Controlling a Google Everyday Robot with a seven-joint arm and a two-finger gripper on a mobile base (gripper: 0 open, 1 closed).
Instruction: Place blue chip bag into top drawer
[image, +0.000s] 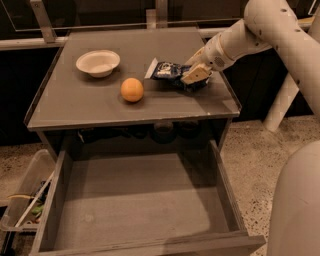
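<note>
The blue chip bag (167, 70) lies on the grey tabletop (90, 107), right of centre toward the back. My gripper (195, 75) comes in from the right on the white arm (250, 37) and sits low over the bag's right end, touching or almost touching it. The top drawer (135, 200) is pulled wide open below the front edge of the tabletop. Its flat grey bottom is bare.
An orange (132, 90) sits on the tabletop just left of the bag. A white bowl (98, 62) stands at the back left. A clear plastic bin of clutter (22, 202) stands on the floor left of the drawer. My white body (300, 200) fills the lower right.
</note>
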